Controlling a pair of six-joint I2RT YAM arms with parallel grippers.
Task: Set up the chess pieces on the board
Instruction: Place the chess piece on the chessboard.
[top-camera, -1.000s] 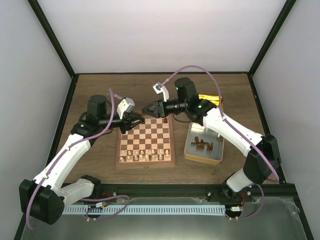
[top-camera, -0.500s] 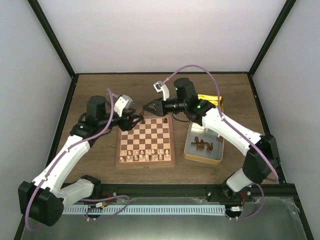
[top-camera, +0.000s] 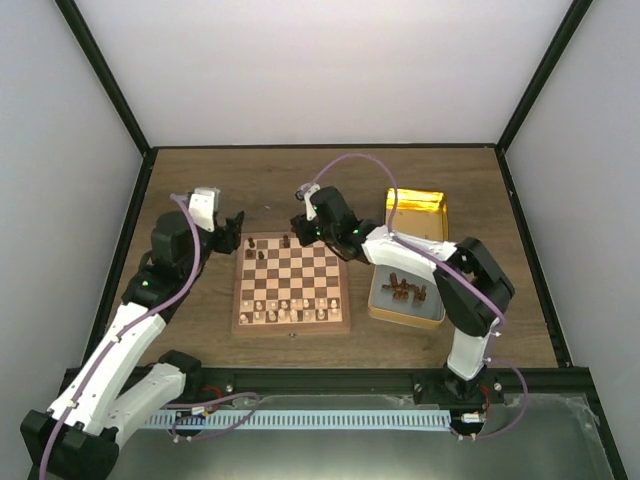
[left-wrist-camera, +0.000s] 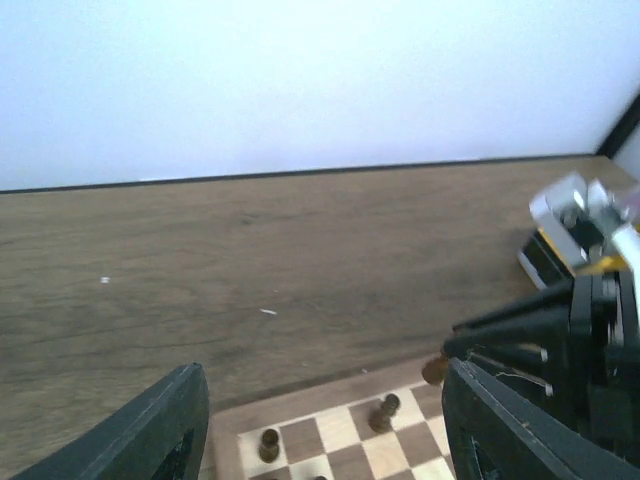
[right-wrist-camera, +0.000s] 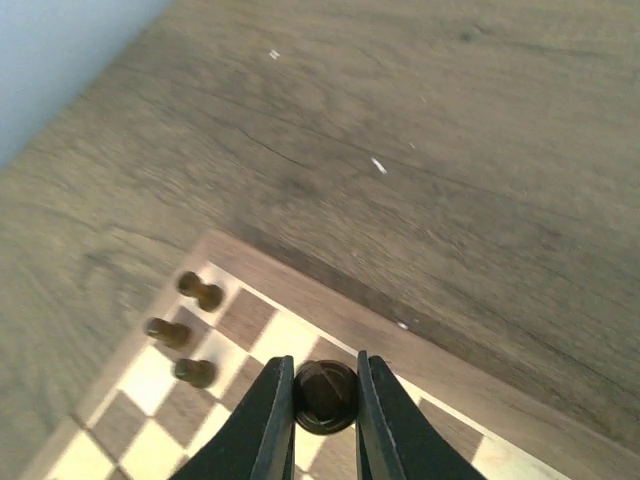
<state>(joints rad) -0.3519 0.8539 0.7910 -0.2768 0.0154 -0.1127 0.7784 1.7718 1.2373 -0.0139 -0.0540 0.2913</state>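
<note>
Now left gripper (top-camera: 232, 222) open, empty, pulled back beside board (top-camera: 292, 327); right gripper (top-camera: 297, 225) closed on dark chess piece (right-wrist-camera: 324, 395) over board's far edge. Handover looks done, placement next.

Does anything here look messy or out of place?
Nothing looks broken or spilled. The only untidy spot is the dark chess pieces heaped in the tin right of the board; the pale pieces stand in neat rows.
</note>
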